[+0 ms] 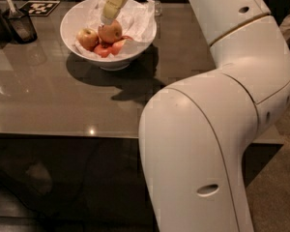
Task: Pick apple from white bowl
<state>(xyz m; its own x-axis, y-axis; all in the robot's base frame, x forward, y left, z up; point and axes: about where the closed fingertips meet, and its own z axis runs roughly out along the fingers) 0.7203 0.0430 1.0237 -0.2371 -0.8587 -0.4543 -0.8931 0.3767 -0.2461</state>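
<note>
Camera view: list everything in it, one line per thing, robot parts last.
table: one, glossy grey-brown, fills the middle
white bowl: one, white, far side of the table
paper: one crumpled sheet, white, lining the bowl
apple: one, reddish-orange, in the bowl
smaller apple: one, yellow-red, beside it
small fruits: a few, bright red, front of the bowl
cup: one, dark, top left
marker card: one, black-and-white, top left
block: one, cream, at the apple's top
arm: one, white, right foreground

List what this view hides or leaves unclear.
- Camera view: cream block overlaps the apple; contact unclear.
- Small red fruits, partly covered; count unclear.
- Table, right side hidden behind the robot arm.
- Dark holder, contents too dim.
</note>
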